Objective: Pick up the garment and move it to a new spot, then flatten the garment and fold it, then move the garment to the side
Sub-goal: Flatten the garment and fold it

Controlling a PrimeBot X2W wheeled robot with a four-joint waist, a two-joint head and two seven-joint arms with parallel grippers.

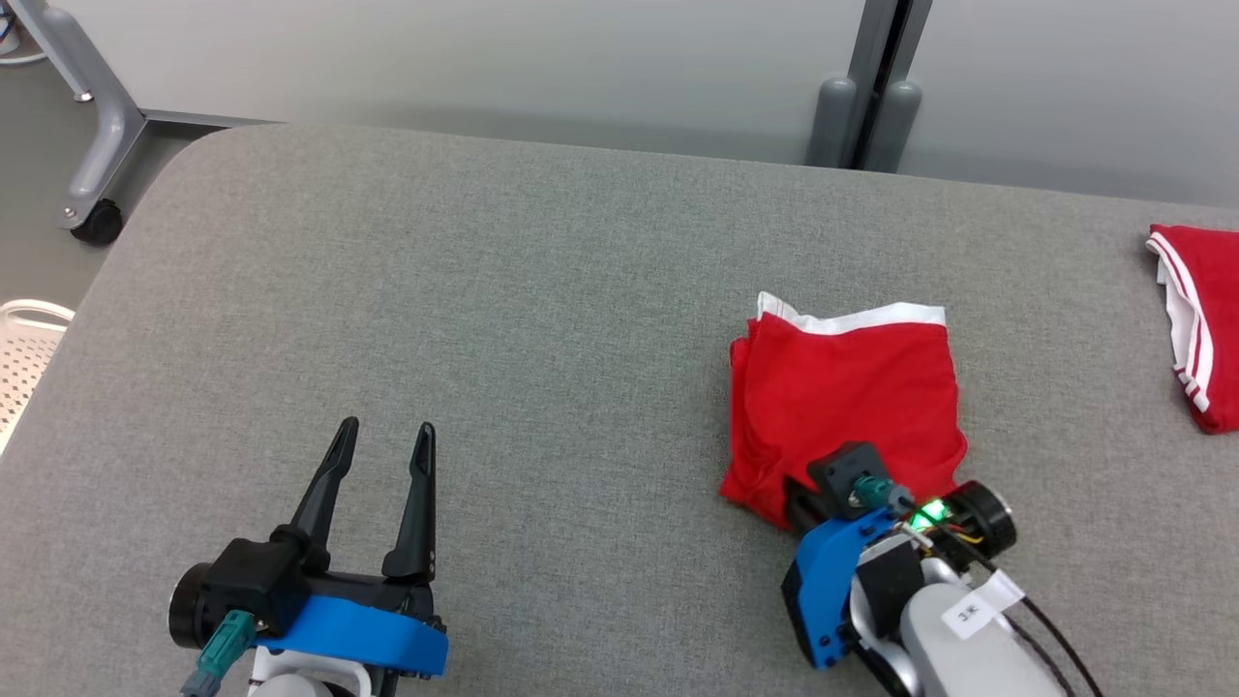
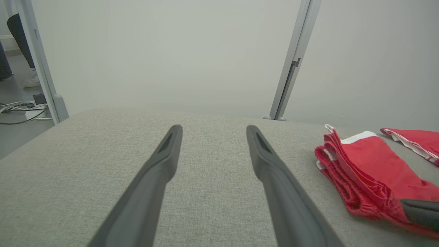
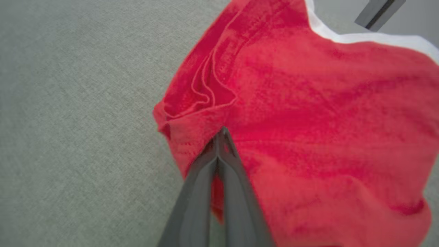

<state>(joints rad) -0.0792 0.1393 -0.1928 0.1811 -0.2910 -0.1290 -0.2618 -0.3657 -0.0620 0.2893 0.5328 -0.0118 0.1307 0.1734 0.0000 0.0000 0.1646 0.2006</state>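
Far left edge of the head view: white perforated basket [image 1: 24, 358]. Lower left: left gripper [image 1: 387, 426] over the grey table [image 1: 542, 281], fingers spread wide, nothing between them. Right of centre: folded red garment [image 1: 852, 387], white band along its upper edge, lying on the table. At its lower left corner: right gripper [image 3: 221, 133], fingers pressed together, pinching a fold of the red cloth. Far right edge: second red garment [image 1: 1200, 319], white-striped, well apart.
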